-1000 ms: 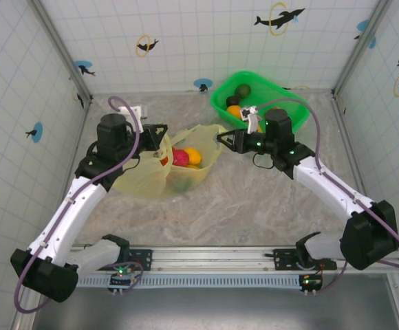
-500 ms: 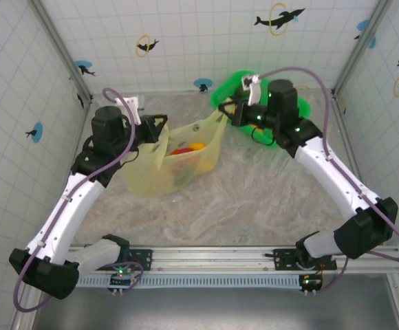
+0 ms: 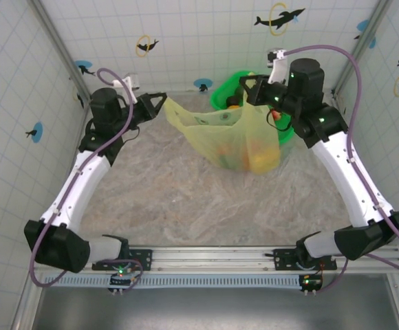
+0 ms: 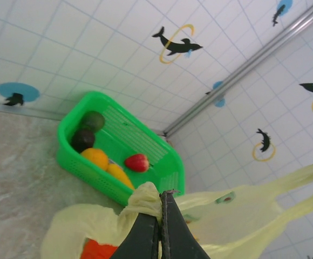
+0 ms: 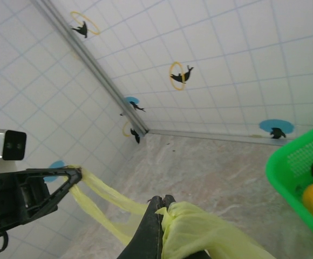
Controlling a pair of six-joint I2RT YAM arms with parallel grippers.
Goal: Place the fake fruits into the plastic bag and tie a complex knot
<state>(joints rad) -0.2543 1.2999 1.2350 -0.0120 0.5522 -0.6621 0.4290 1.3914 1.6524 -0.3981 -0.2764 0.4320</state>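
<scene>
The plastic bag (image 3: 237,137), pale yellow-green, hangs stretched between both grippers above the table's back right. Fake fruits (image 3: 258,159), orange and yellow, weigh down its bottom. My left gripper (image 3: 162,102) is shut on one bunched handle (image 4: 143,198), its jaws pressed together (image 4: 161,197). The right gripper (image 3: 245,89) is shut on the other handle (image 5: 186,218), jaws together (image 5: 162,200). In the right wrist view the handle strips (image 5: 105,195) run taut to the left gripper (image 5: 74,174). More fake fruits (image 4: 137,162) lie in the green basket (image 4: 162,156). The knot is out of view.
The green basket (image 3: 228,88) stands at the back right corner, partly behind the bag, holding a strawberry, an orange (image 4: 96,157), a yellow fruit and two dark ones (image 4: 93,120). Tiled walls close the back and both sides. Marbled table (image 3: 186,199) lies below.
The right gripper closed on its handle. Both grippers rose toward the back wall and spread apart, lifting the bag off the table and carrying it to the right.
</scene>
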